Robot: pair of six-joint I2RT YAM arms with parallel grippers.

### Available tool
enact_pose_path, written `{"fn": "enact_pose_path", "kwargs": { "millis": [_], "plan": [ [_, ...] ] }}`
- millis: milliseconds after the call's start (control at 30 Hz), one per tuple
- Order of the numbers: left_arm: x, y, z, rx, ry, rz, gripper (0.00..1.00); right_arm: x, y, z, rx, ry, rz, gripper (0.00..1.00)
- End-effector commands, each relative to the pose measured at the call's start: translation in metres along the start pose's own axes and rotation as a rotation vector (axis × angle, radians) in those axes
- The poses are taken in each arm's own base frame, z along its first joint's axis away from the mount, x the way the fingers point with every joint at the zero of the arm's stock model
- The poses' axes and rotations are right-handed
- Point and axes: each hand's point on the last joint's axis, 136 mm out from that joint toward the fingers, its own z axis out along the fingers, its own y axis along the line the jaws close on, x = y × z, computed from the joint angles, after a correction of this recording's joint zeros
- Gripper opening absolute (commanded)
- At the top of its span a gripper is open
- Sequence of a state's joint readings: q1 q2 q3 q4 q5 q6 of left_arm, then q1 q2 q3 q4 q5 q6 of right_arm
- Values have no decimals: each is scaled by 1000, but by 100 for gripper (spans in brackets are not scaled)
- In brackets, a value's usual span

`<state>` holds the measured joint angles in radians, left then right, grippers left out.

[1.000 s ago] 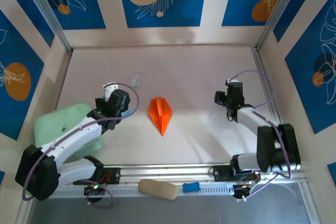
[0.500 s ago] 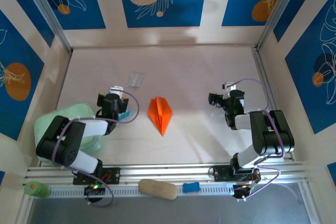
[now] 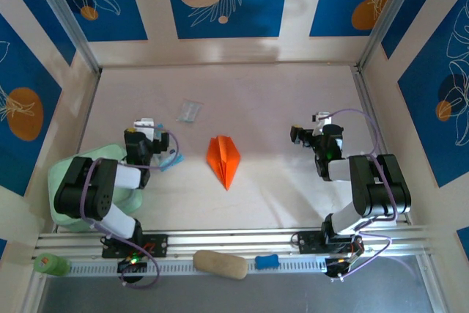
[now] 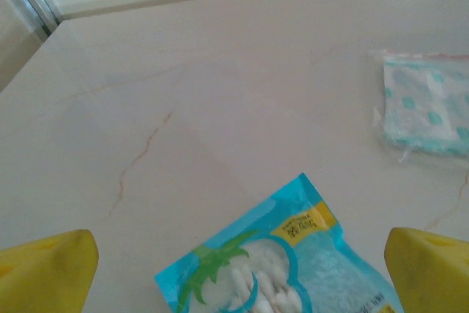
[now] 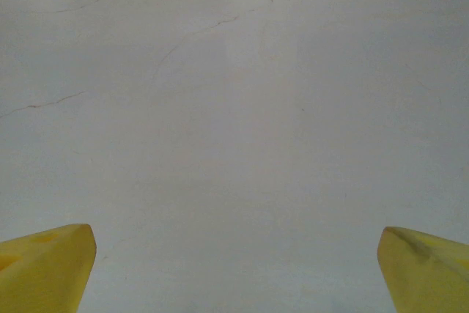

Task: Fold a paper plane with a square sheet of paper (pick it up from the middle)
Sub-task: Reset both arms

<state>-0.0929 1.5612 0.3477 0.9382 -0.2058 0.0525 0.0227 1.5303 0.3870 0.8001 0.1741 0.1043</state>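
Top view: paper plane (image 3: 223,160) is lying flat on the counter (image 3: 278,93), centre of frame, between the two arms and touching neither. Its long axis is running nearly top-to-bottom in the frame, tilted slightly. The sharp nose is pointing toward the lower edge, a little right, and the broader end is facing the upper edge. A centre crease is showing along its length.

Left tool (image 3: 143,144) is sitting left of the plane with its jaws standing wide. Its yellow fingertips (image 4: 47,269) are at opposite lower corners, over a blue-and-white packet (image 4: 278,269). A clear wrapper (image 4: 425,111) is lying at right.

Right tool (image 3: 304,135) is sitting right of the plane, jaws likewise wide, over bare counter.
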Motion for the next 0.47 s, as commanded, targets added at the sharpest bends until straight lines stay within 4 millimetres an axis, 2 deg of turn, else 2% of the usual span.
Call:
{"fn": "enact_pose_path", "kwargs": {
  "millis": [0,100,433],
  "plan": [
    [-11,1,2,6,-40,-38,100,-19,2,1,-23,-52,1,99],
    [-12,-7,3,48,-33,-19,100,-18,2,1,-23,-50,2,99],
    [-12,-8,3,51,-38,-17,100,-19,2,1,-25,-50,2,99]
  ]
}}
